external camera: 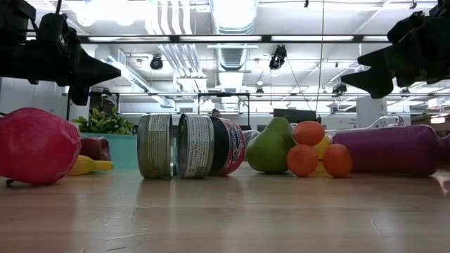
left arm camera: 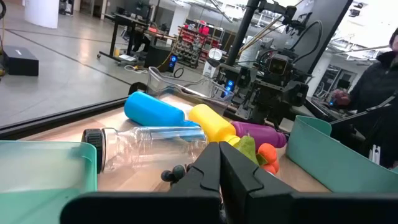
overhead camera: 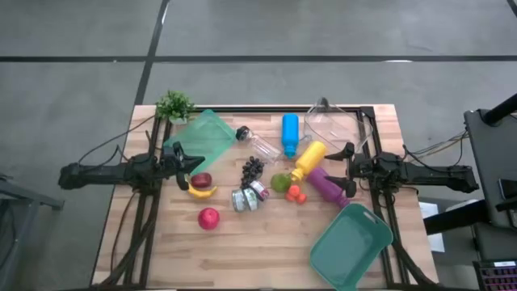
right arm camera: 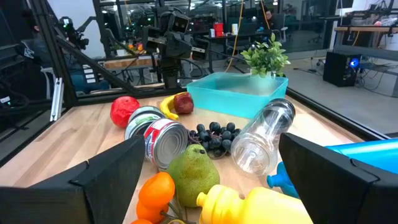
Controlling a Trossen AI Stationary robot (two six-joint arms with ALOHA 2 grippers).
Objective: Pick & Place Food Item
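Note:
The food lies in the middle of the table: a red apple, a banana with a dark red fruit next to it, black grapes, a green pear and small oranges. My left gripper is shut and empty, raised over the table's left part just to the left of the banana; its wrist view shows the fingertips meeting. My right gripper is wide open and empty, raised at the right by the yellow bottle and purple bottle; in its wrist view the pear lies ahead.
A teal open bin and a small plant stand at the far left. A teal bin sits at the near right. Tin cans, a clear bottle, a blue bottle and a clear container crowd the middle and far side.

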